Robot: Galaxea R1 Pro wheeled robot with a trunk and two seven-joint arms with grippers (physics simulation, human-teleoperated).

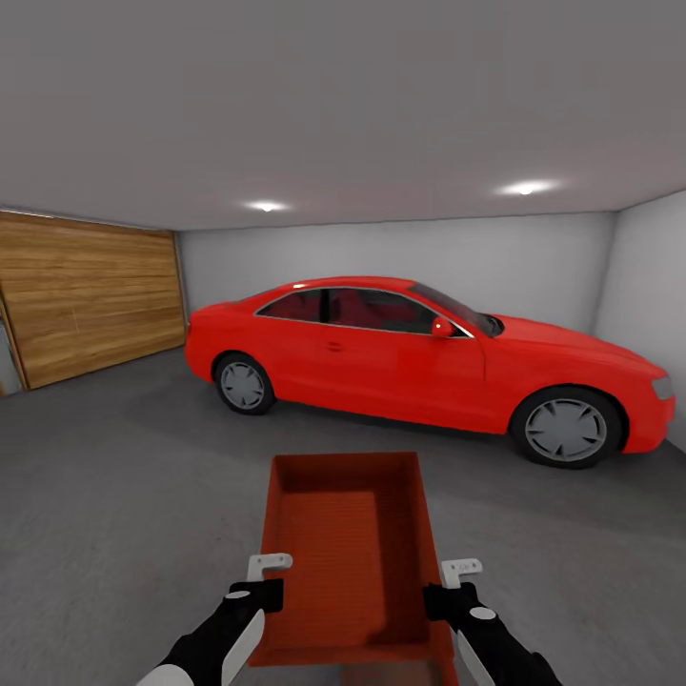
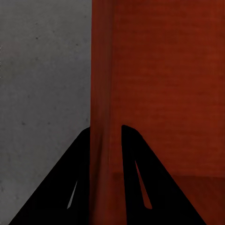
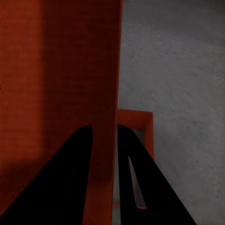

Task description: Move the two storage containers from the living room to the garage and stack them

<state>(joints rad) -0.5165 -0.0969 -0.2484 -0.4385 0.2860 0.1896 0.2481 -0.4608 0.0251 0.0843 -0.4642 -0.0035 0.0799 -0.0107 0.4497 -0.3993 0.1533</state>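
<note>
**Container held in both grippers, garage, red car ahead**

Head view. The robot faces the red car (image 1: 429, 357), which stands side-on across the far half of the garage before the white back wall (image 1: 400, 252). A wooden plank door (image 1: 86, 295) fills the wall off the car's rear end. Two ceiling spotlights (image 1: 524, 188) are lit above the car. On the near side of the car, over the grey concrete floor (image 1: 124, 476), an orange-red storage container (image 1: 348, 553) sits between the two arms, open top up, ribbed bottom visible, its long axis pointing toward the car. The left gripper (image 1: 270, 570) is at the container's left wall and the right gripper (image 1: 455, 576) at its right wall. Whether the container rests on the floor or hangs clear of it cannot be told from here. A second orange-red edge (image 1: 400, 675) shows at the frame's lower border, under the near end of the container.

Left wrist view. The two black fingers (image 2: 133, 173) straddle the container wall (image 2: 105, 117), one on each side, closed against it. Grey floor lies beyond.

Right wrist view. The fingers (image 3: 129, 173) clamp the opposite wall (image 3: 105, 93) the same way. Beyond it, lower down, part of another orange-red rim (image 3: 140, 126) shows against the floor.
</note>
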